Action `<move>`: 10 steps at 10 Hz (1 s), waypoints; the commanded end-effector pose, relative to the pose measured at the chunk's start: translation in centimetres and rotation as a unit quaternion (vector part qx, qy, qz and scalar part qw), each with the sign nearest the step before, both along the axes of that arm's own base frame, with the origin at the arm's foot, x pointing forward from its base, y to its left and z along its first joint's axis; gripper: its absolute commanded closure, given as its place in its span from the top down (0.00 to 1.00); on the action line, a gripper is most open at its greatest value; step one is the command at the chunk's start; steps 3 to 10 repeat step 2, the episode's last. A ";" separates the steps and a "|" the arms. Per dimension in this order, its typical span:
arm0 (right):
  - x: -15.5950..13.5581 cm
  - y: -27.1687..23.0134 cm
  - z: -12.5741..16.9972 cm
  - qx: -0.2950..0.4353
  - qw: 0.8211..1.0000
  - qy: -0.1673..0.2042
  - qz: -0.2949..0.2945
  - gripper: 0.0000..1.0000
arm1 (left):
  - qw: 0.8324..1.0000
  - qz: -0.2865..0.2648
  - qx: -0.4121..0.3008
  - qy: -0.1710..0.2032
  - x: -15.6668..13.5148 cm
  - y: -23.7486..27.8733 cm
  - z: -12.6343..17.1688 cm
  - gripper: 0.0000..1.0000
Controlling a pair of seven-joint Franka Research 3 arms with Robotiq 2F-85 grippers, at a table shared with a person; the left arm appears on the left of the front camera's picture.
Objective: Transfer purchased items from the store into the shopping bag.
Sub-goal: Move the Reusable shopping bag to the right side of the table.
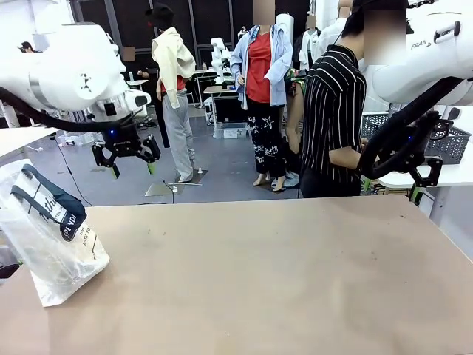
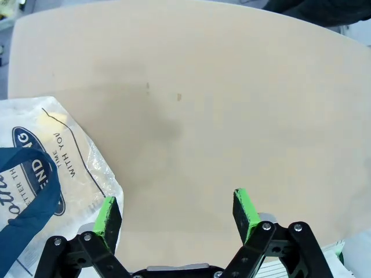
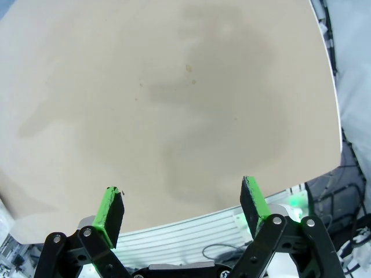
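The shopping bag (image 1: 52,237), translucent whitish plastic with navy handles and black lettering, stands slumped at the table's left edge; the left wrist view has the bag (image 2: 52,168) at lower left. My left gripper (image 1: 133,168) (image 2: 177,211) hangs open and empty high above the table, up and to the right of the bag. My right gripper (image 1: 390,188) (image 3: 182,208) is open and empty over the table's far right edge. The store, a dark grey latticed basket (image 1: 454,140), sits on a white side table behind my right arm. The purchased items are hidden; what lies in the bag is too blurred to tell.
The tan table (image 1: 266,281) stretches bare from the bag to the right edge. A person in a striped shirt (image 1: 332,111) stands at the far right corner, turned toward the side table.
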State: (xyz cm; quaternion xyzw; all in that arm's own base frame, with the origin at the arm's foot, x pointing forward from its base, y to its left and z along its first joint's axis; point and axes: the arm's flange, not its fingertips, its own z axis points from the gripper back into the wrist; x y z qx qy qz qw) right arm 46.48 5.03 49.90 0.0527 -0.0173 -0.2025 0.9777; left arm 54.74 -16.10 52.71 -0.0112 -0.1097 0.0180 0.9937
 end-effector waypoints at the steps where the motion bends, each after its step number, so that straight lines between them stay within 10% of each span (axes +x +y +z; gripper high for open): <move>1: 0.1 0.0 0.0 -0.001 1.000 -0.003 0.005 1.00 | 1.000 -0.003 -0.002 0.002 0.2 -0.4 1.1 1.00; 10: 0.1 0.0 0.0 -0.001 1.000 -0.003 0.005 1.00 | 1.000 -0.003 -0.002 0.002 0.2 -0.4 1.1 1.00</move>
